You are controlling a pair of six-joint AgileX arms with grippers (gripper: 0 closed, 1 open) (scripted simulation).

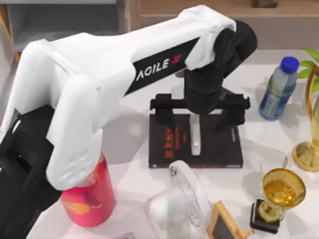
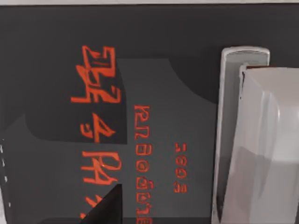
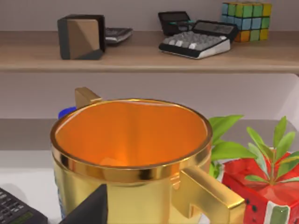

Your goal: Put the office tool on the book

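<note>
Top view: left tool [image 1: 195, 130] hides much of the book [image 1: 169, 142]; finger spread unreadable.

The left gripper [image 1: 197, 112] is seen at frame centre over the book [image 1: 167, 144]; a pale object [image 1: 195, 135], perhaps the office tool, lies beneath it.

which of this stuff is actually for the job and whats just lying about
Job: book; white tool lying on it; left gripper, open above both.
Lying about: red can; bottle; gold cup; blackboard.
</note>
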